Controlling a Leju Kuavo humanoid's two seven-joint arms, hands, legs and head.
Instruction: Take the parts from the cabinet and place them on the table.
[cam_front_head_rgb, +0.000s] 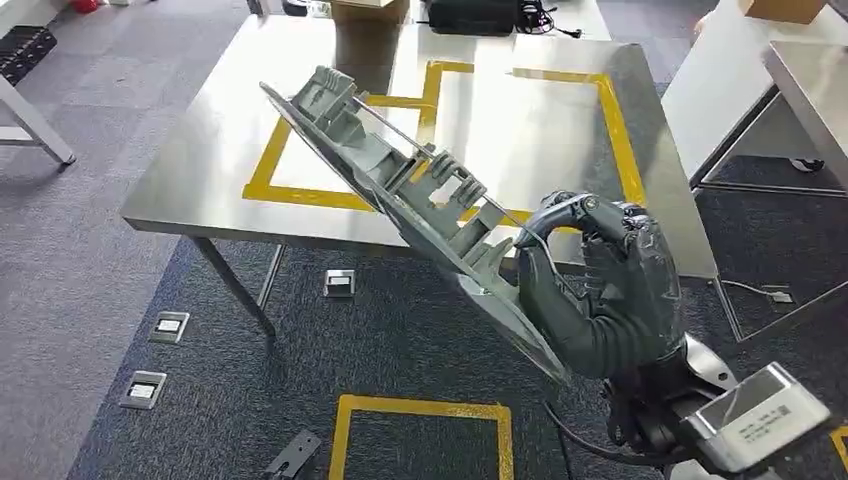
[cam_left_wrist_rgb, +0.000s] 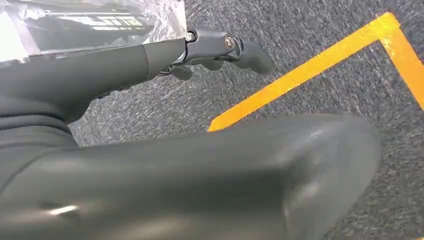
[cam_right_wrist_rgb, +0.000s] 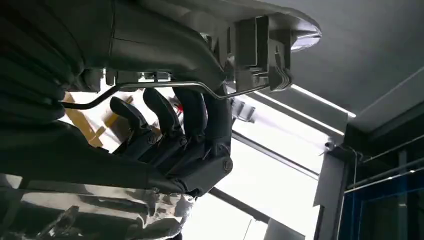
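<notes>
Part: long grey moulded plastic panel (cam_front_head_rgb: 400, 190) with ribs, clips and a thin metal rod along its face; held tilted in the air, its upper end over the table, its lower end down by the right hand.
Right hand: dark grey (cam_front_head_rgb: 600, 290), clasped around the lower end of the part; in the right wrist view its fingers (cam_right_wrist_rgb: 172, 117) curl beside the metal rod and the part's underside (cam_right_wrist_rgb: 260, 45).
Left hand: seen in the left wrist view (cam_left_wrist_rgb: 200, 165), hanging above the carpet; fingers (cam_left_wrist_rgb: 220, 47) extended, holding nothing as far as the close, partly blocked view lets one judge.
Table: stainless steel top (cam_front_head_rgb: 200, 170), with a yellow tape outline (cam_front_head_rgb: 612, 120) marking a rectangle on it; the part's upper end overlaps the outline's far left corner in the head view.
Floor: grey carpet (cam_front_head_rgb: 90, 270), with a yellow tape square (cam_front_head_rgb: 420, 408) near the robot and several small metal floor plates (cam_front_head_rgb: 168, 326).
Background: a cardboard box (cam_front_head_rgb: 370, 10) and black equipment (cam_front_head_rgb: 475, 15) at the table's far edge; a second table (cam_front_head_rgb: 730, 80) off to the right.
</notes>
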